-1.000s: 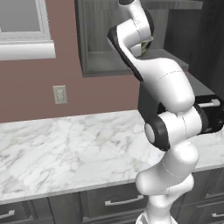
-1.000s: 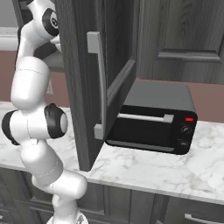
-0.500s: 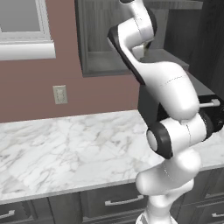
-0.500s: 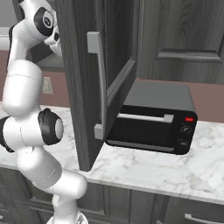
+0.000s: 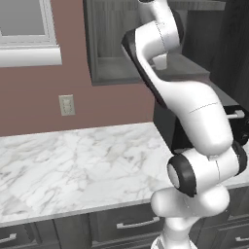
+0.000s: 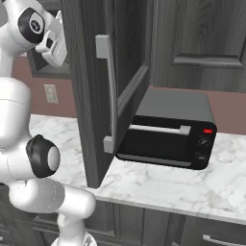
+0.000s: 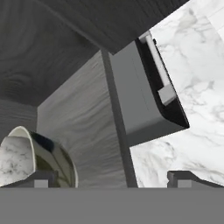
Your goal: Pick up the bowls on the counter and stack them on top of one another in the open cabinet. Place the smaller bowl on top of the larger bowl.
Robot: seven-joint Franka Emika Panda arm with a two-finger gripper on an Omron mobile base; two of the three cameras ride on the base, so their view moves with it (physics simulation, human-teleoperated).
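While the arm reaches up at the open cabinet [image 5: 116, 58], the jaws stand wide apart, empty.
A bowl [image 7: 39, 159] sits on its shelf, the toaster oven [image 6: 168, 132] on the table [image 5: 73, 165].

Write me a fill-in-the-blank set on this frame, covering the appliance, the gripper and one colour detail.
1. The black box-shaped toaster oven stands on the white marble ___.
2. In the hand view the gripper is ___, with its finger tips far apart and nothing between them.
3. The small light on the toaster oven's front panel is ___.
Missing words: counter; open; red.
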